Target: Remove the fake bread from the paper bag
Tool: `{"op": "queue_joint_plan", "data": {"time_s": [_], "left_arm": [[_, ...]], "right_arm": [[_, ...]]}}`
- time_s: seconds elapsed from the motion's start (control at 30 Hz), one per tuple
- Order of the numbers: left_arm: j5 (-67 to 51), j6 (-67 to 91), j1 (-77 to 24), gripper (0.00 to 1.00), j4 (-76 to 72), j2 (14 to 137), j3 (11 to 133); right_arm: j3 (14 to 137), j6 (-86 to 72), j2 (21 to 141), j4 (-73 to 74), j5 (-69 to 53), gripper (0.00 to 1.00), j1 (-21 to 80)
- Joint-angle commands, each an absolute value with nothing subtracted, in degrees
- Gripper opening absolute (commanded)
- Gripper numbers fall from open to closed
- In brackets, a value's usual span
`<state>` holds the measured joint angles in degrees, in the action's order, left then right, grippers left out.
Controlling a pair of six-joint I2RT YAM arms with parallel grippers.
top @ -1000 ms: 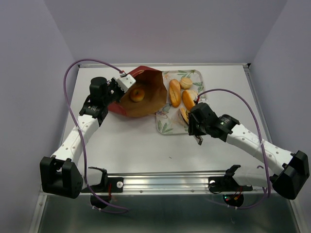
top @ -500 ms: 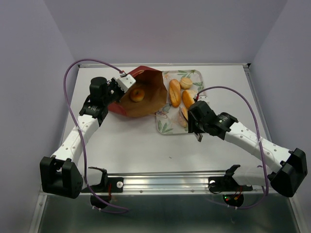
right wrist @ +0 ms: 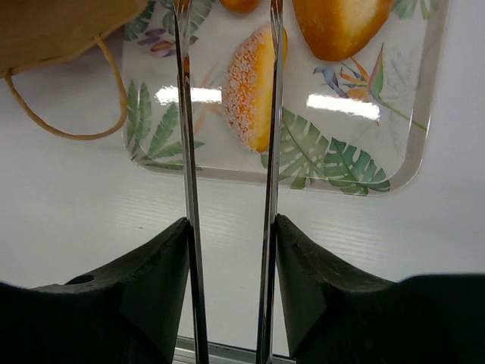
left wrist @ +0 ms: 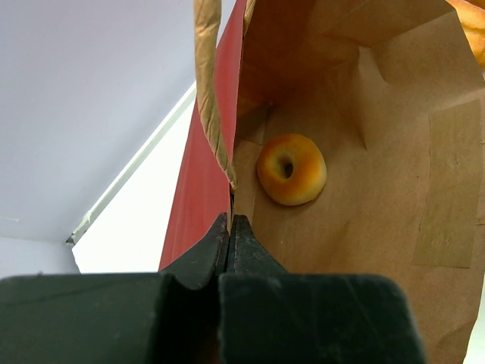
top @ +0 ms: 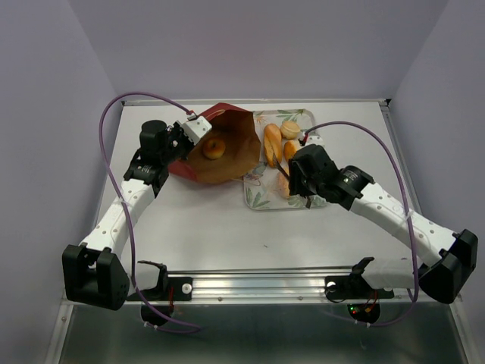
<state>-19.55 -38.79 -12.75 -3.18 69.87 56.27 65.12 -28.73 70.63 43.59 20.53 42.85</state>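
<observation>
The dark red paper bag [top: 231, 155] lies on its side, mouth open toward the tray. A ring-shaped bagel [top: 214, 149] lies inside on the brown lining; it also shows in the left wrist view [left wrist: 292, 169]. My left gripper [top: 184, 142] is shut on the bag's rim [left wrist: 227, 152] beside a loop handle [left wrist: 208, 83]. My right gripper [top: 303, 180] is part open, holding metal tongs [right wrist: 186, 114], whose open blades straddle a pale seeded wedge [right wrist: 250, 87] on the tray. Two oblong loaves [top: 272, 144] [top: 292, 150] and a round bun [top: 290, 130] lie on the tray too.
The leaf-patterned tray [top: 261, 201] sits right of the bag, its near rim [right wrist: 379, 188] below the tongs. The bag's other loop handle [right wrist: 68, 135] lies on the white table next to the tray's left corner. Purple cables arc above both arms.
My right arm has moved away from me and slightly left, bringing the tongs over the wedge on the tray. The left arm, bag and bagel have not moved.
</observation>
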Motion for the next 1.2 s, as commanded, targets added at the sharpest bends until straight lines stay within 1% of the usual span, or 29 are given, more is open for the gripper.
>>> {"op": "queue_joint_plan", "data": {"time_s": [0.0, 0.13, 0.23, 0.37, 0.43, 0.53, 0.6, 0.67, 0.9, 1.07, 1.17], "left_arm": [[-20.9, -39.3, -13.0, 0.0, -6.2, 67.2, 57.6], [-20.7, -39.3, -13.0, 0.0, -6.2, 67.2, 57.5], [-20.7, -38.9, -13.0, 0.0, -6.5, 67.4, 57.5], [-20.9, -38.8, -13.1, 0.0, -6.6, 67.5, 57.5], [-21.0, -38.8, -13.1, 0.0, -6.6, 67.4, 57.4], [-21.3, -38.7, -13.2, 0.0, -6.5, 67.2, 57.2], [-21.3, -38.6, -13.3, 0.0, -6.3, 67.0, 57.0], [-21.3, -38.5, -13.4, 0.0, -6.2, 66.8, 56.8], [-21.3, -38.2, -13.9, 0.0, -6.5, 66.9, 57.0], [-21.2, -38.7, -13.9, 0.0, -6.5, 66.8, 56.6], [-21.6, -38.5, -13.9, 0.0, -6.4, 66.7, 56.4]], "right_arm": [[70.2, -26.0, 71.3, 41.8, 20.6, 0.52, 43.1], [72.2, -24.3, 71.1, 42.2, 19.3, 0.52, 43.1], [74.9, -20.6, 70.6, 42.2, 16.2, 0.52, 43.1], [77.3, -14.2, 70.0, 41.2, 8.5, 0.5, 43.1], [78.8, -12.8, 71.3, 40.7, 6.5, 0.5, 43.1], [83.6, -11.3, 76.4, 40.2, 2.3, 0.5, 43.1], [86.0, -11.0, 79.8, 37.7, -1.9, 0.5, 43.1], [86.8, -11.6, 82.6, 33.8, -3.4, 0.5, 43.1], [88.8, -13.4, 92.2, 25.6, -3.4, 0.49, 43.1], [90.5, -14.9, 97.7, 24.6, -1.3, 0.51, 43.1], [91.4, -15.4, 100.4, 23.5, 2.1, 0.51, 43.1]]}}
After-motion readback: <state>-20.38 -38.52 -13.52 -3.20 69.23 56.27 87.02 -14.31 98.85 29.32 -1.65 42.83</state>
